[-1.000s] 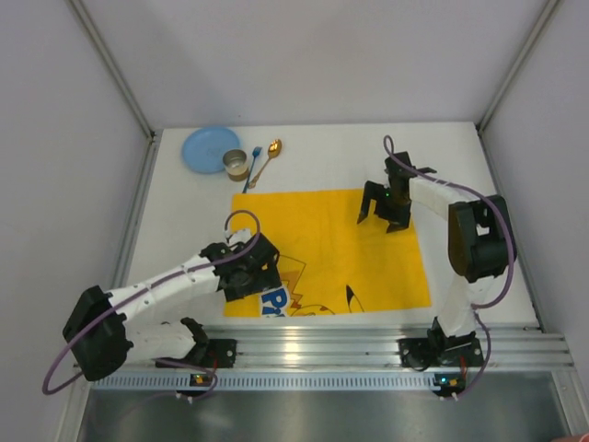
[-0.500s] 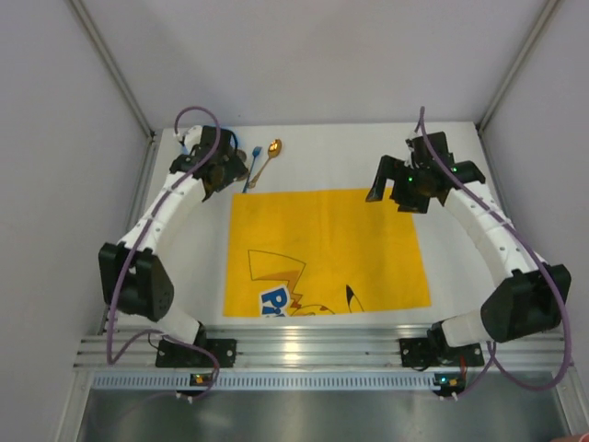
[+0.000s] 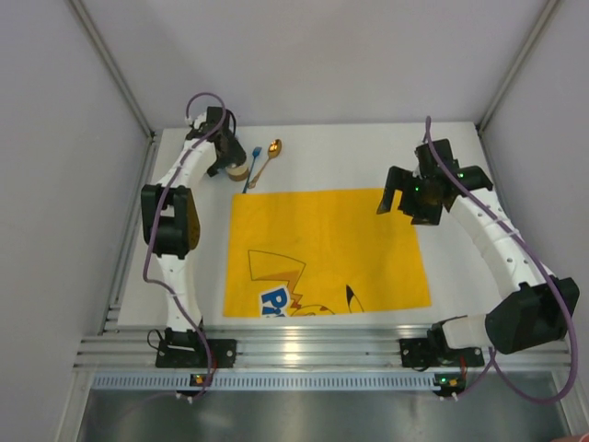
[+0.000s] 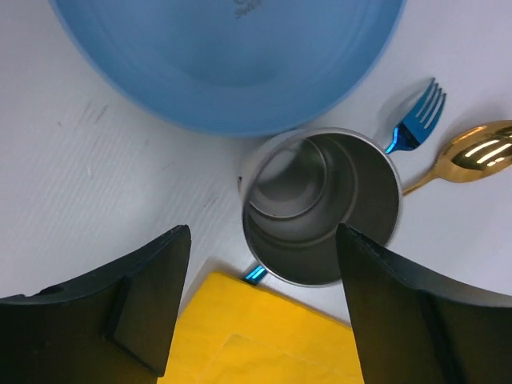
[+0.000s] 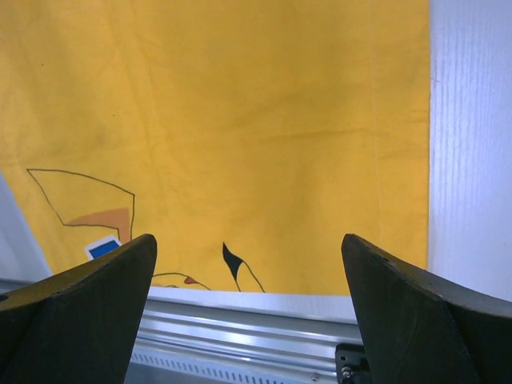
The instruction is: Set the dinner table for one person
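White and matte, the tabletop [image 3: 350, 157] fills the floor of a booth and carries everything in view. Pale grey wall panels [image 3: 313, 55] close it in on three sides, with slim metal posts [image 3: 110, 64] running up the far corners. A ribbed aluminium rail [image 3: 313, 345] lines the near edge, and both arm bases are bolted to it.

A yellow cloth placemat [image 3: 322, 249] with a cartoon print lies flat in the middle of the tabletop, its near edge close to the rail. It leaves bare white strips on the left, on the right and along the far side.

At the far left sit a blue plate [image 4: 232, 56], a steel cup [image 4: 320, 208], a blue fork [image 4: 416, 120] and a gold spoon [image 4: 480, 152]. The cup stands upright just beside the plate's rim and just off the placemat's far-left corner. The fork's tines and the spoon's bowl lie on the cup's other side.

The left arm stretches along the left edge. Its left end effector [image 4: 262, 236] hangs over the cup with the fingers spread; one finger is over the cup's rim, and a clear gap shows at the other.

The right end effector [image 5: 248, 240] is spread wide too and holds nothing. It hovers over the placemat's right side, with the white strip and the rail in its view.
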